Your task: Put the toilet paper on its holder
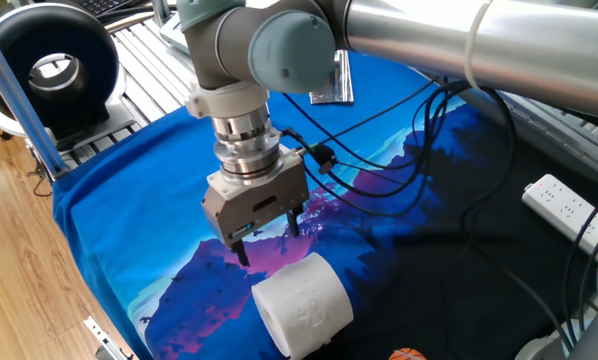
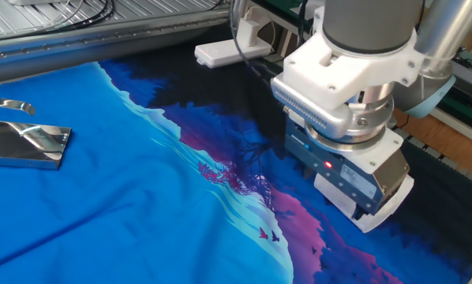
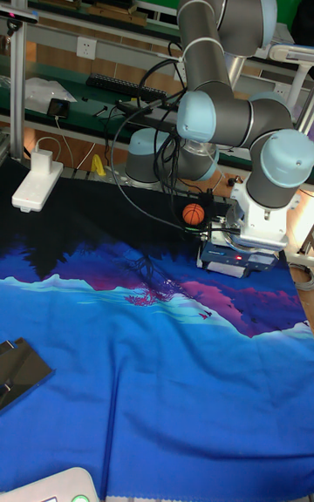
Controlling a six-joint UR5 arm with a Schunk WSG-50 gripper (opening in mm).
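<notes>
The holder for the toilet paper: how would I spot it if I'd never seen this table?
Start at the big blue cloth and look away from the arm, toward the cloth's far side. There lies the holder, a flat shiny silver metal base with a thin bar above. It is the only mirror-bright thing on the cloth, well apart from the white roll.

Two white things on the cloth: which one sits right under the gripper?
The toilet paper, a plump roll lying on its side just below the gripper. The flat white power strip lies far off by the table edge.
</notes>
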